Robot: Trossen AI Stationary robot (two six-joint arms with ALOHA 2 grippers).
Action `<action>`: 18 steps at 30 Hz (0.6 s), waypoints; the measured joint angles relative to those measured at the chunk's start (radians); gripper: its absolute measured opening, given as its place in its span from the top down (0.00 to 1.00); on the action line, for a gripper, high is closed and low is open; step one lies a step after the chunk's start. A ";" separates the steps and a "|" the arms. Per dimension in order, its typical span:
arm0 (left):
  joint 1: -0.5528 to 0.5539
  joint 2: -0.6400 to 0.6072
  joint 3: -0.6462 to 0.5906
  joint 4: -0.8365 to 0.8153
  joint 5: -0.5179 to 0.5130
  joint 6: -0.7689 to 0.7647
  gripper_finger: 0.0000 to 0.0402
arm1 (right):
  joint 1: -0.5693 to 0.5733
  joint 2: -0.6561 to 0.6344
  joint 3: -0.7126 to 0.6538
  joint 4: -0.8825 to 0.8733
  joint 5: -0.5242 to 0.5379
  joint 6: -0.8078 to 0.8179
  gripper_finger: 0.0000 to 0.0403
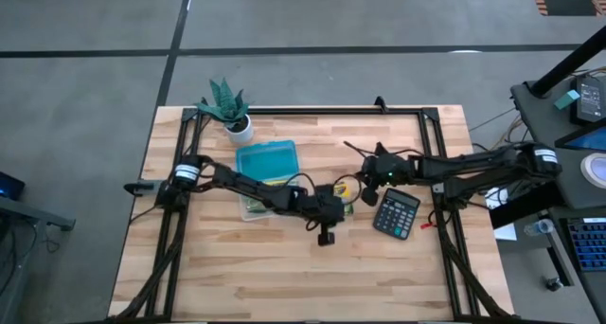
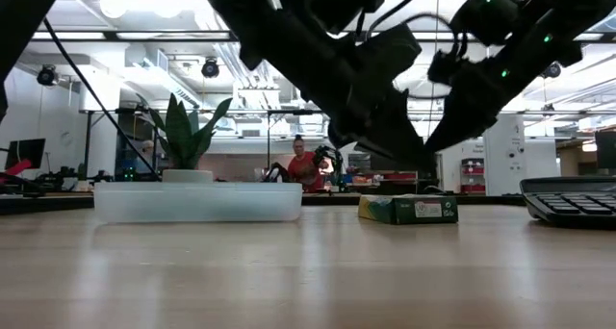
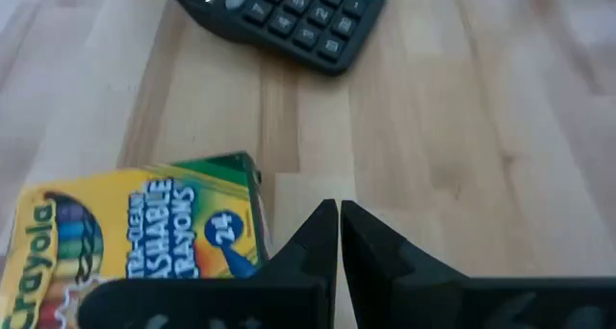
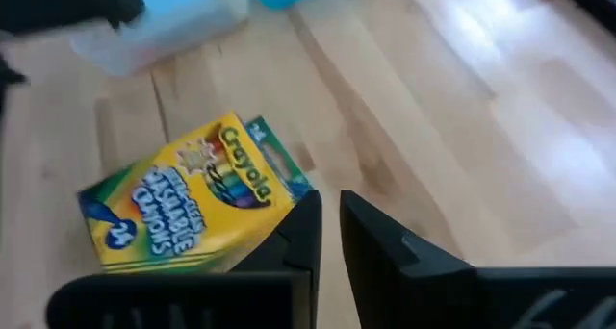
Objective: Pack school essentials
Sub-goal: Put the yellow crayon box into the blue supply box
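item: crayon box [image 4: 192,199], flat on the table [image 1: 284,277] between the clear case [image 1: 266,165] and the calculator [image 1: 396,213]. left gripper [image 3: 339,223]: fingers nearly together, empty, just beside the box. right gripper [image 4: 327,218]: narrow gap, empty, near the box. you open one gripper wide, straddle the box's narrow sides, then close.

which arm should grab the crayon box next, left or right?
Left, probably. The left gripper sits right beside the crayon box, fingers shut with nothing held, and the pencil case is on its side. The right gripper is also near, fingers nearly closed, but farther from the case.
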 joint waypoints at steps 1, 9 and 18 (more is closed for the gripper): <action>-0.010 0.000 -0.001 -0.005 -0.016 0.000 1.00 | 0.000 0.026 0.000 0.015 0.000 -0.002 0.93; -0.046 0.000 -0.009 -0.049 -0.110 -0.050 1.00 | -0.004 0.272 0.000 0.250 -0.006 -0.056 0.98; -0.045 0.006 -0.010 -0.062 -0.138 -0.052 1.00 | -0.032 0.396 0.012 0.373 -0.016 -0.084 0.98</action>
